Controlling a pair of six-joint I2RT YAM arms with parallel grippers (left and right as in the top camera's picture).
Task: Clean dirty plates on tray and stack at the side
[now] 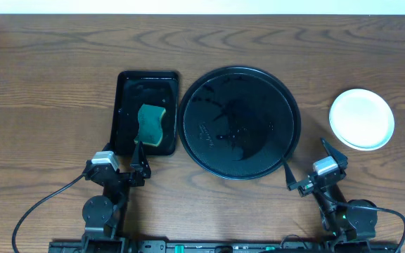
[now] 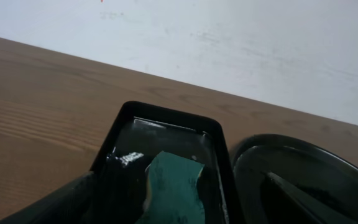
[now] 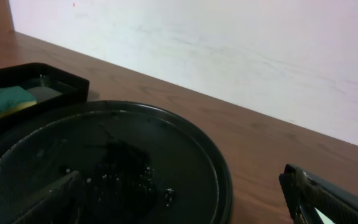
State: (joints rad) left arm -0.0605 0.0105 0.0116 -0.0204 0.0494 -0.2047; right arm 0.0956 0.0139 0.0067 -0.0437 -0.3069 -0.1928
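The round black tray [image 1: 239, 123] sits at the table's centre with no plate on it; its surface is wet, with specks and a dark puddle. It also shows in the left wrist view [image 2: 303, 168] and the right wrist view [image 3: 135, 143]. The plates [image 1: 361, 118] sit as one pale stack on the table to the tray's right; only the top plate shows, and it looks clean. My left gripper [image 1: 125, 156] [image 2: 180, 183] is open and empty at the near end of the rectangular tray. My right gripper [image 1: 309, 161] [image 3: 182, 177] is open and empty at the round tray's near right rim.
A rectangular black tray [image 1: 126, 105] [image 2: 120, 134] left of the round tray holds water and a green sponge [image 1: 152, 125] [image 2: 174, 186]. It also shows in the right wrist view [image 3: 48, 71]. A white wall runs along the table's far edge.
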